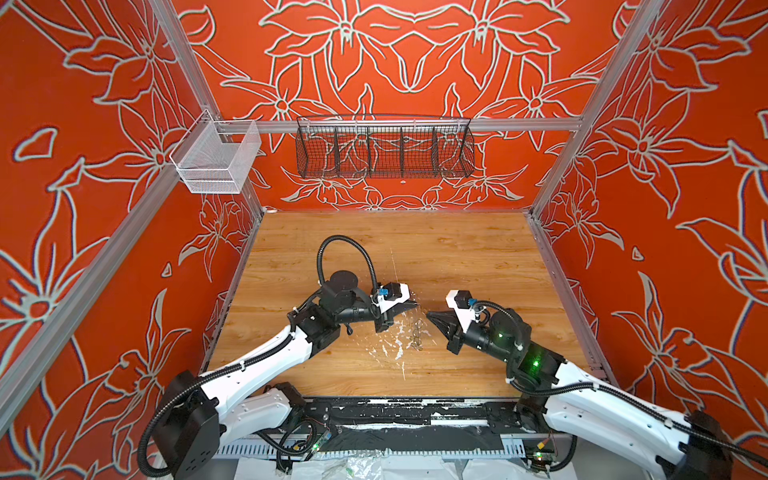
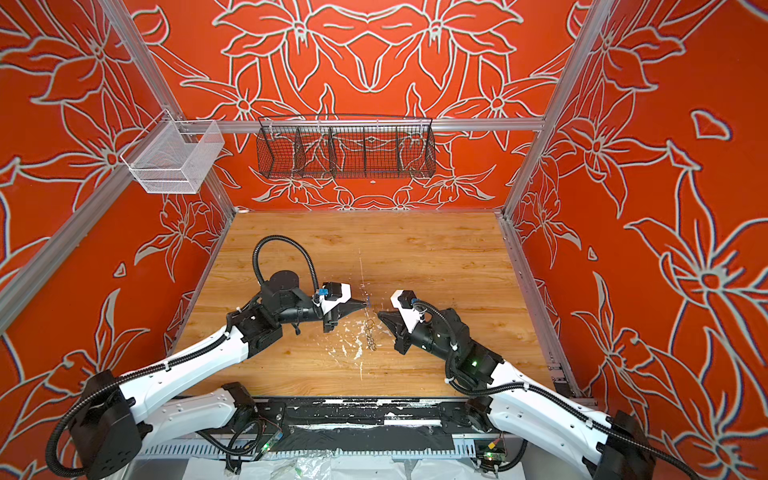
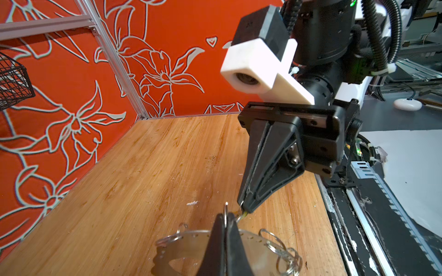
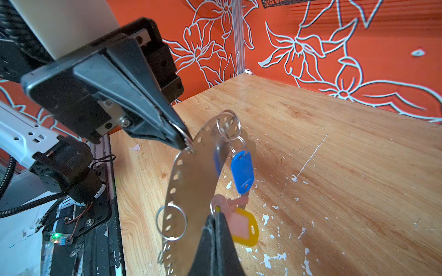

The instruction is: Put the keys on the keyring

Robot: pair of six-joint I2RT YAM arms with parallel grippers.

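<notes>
The left pincer (image 4: 189, 147) is clamped on a split ring at the keyring's (image 4: 191, 181) edge, holding it above the table (image 4: 334, 167). The right pincer (image 4: 216, 215) grips the yellow-tagged key (image 4: 244, 227); the blue-tagged key (image 4: 242, 172) hangs from the keyring.

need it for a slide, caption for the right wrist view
Both closed fingers pinch split rings on the raised keyring; blue key tag hangs attached, yellow key tag gripped.

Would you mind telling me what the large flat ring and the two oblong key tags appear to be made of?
The large flat grey ring looks like thin sheet metal with a brushed, reflective finish: it mirrors the blue tag and has punched holes along its edge. The blue oblong tag and yellow oblong tag look like glossy moulded plastic.
</notes>
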